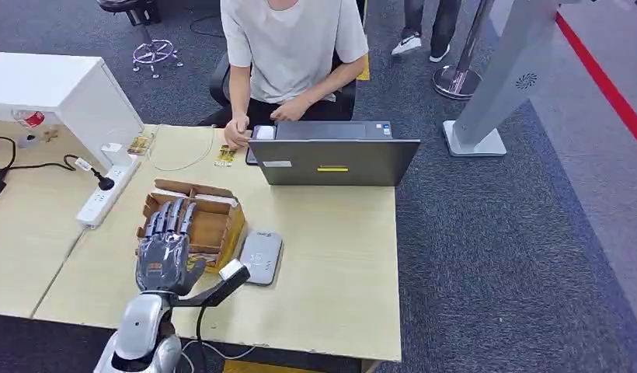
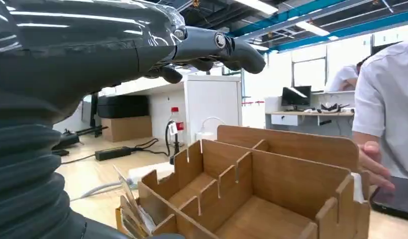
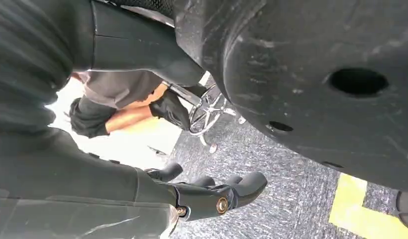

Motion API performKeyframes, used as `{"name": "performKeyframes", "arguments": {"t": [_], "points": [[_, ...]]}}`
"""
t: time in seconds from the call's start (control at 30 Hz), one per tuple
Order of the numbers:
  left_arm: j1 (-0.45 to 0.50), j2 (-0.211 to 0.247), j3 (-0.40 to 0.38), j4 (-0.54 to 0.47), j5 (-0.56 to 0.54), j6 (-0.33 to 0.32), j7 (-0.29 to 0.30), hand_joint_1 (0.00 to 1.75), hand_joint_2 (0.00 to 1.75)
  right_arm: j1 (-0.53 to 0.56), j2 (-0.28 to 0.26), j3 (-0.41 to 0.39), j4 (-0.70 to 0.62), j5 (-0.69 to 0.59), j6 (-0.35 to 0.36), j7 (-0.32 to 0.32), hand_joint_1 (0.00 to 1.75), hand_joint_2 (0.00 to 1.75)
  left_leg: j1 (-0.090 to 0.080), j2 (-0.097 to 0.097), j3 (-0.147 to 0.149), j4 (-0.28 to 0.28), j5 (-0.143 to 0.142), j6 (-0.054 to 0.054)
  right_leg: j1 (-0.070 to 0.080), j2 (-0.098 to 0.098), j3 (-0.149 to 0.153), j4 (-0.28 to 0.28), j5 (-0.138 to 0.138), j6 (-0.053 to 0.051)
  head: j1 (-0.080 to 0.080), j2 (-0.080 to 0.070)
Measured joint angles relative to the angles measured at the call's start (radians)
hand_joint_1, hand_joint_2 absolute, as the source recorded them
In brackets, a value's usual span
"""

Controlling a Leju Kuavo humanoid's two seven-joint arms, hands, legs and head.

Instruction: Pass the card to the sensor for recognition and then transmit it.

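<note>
My left hand (image 1: 166, 252) hovers over the wooden card box (image 1: 197, 220), palm down, fingers (image 1: 172, 218) stretched forward and apart above its compartments; I hold nothing. From my left wrist view the fingers (image 2: 227, 47) reach out above the box's notched dividers (image 2: 227, 174), not touching them. I judge this to be the approach before a pick: the hand is high so the fingers can come down into a slot rather than knock the walls.

The cards (image 2: 130, 206) stand on edge in the compartment at the box's near end, below the heel of my hand and behind my fingertips, not under them. That upright stacking leaves an edge free to pinch, but the slot is narrow, so I would have to draw back and lower carefully.

The card sensor (image 1: 260, 256), a flat grey pad, lies on the tabletop (image 1: 331, 264) just beside the box, off to my thumb's side and close by, so the carry from box to reader should be short. Beyond my fingertips a person (image 1: 292, 47) sits at a laptop (image 1: 331, 155), one hand resting on the tabletop near it, likely the one to receive the card.

My right hand (image 3: 212, 196) hangs over the grey floor, fingers loosely curled and apart, holding nothing.
</note>
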Motion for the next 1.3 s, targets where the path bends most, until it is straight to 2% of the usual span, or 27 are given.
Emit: {"name": "performKeyframes", "arguments": {"t": [0.37, 0.93, 1.2, 1.3], "points": [[-0.023, -0.004, 0.03, 0.06, -0.002, -0.002, -0.003, 0.0, 1.75, -0.003, 0.0, 0.01, 0.001, -0.002, 0.002, 0.0, 0.0, 1.75, 0.0, 0.0, 0.0, 0.0, 0.0, 0.0, 0.0, 0.0, 0.0, 0.0, 0.0, 0.0, 0.0, 0.0], [0.004, -0.014, 0.045, 0.093, -0.002, -0.059, -0.028, 0.0, 1.75, -0.002, 0.0, 0.016, 0.002, -0.021, 0.005, 0.0, 0.0, 1.75, 0.0, 0.0, 0.0, 0.0, 0.0, 0.0, 0.0, 0.0, 0.0, 0.0, 0.0, 0.0, 0.0, 0.0], [0.013, -0.005, 0.043, 0.049, -0.003, -0.043, 0.099, 0.0, 1.75, -0.002, 0.0, 0.016, 0.002, -0.033, -0.004, 0.0, 0.0, 1.75, 0.0, 0.0, 0.0, 0.0, 0.0, 0.0, 0.0, 0.0, 0.0, 0.0, 0.0, 0.0, 0.0, 0.0], [0.012, 0.008, 0.036, 0.036, -0.003, -0.039, 0.127, 0.0, 1.75, -0.002, 0.0, 0.016, 0.002, -0.035, -0.004, 0.001, 0.0, 1.75, 0.0, 0.0, 0.0, 0.0, 0.0, 0.0, 0.0, 0.0, 0.0, 0.0, 0.0, 0.0, 0.0, 0.0]]}}
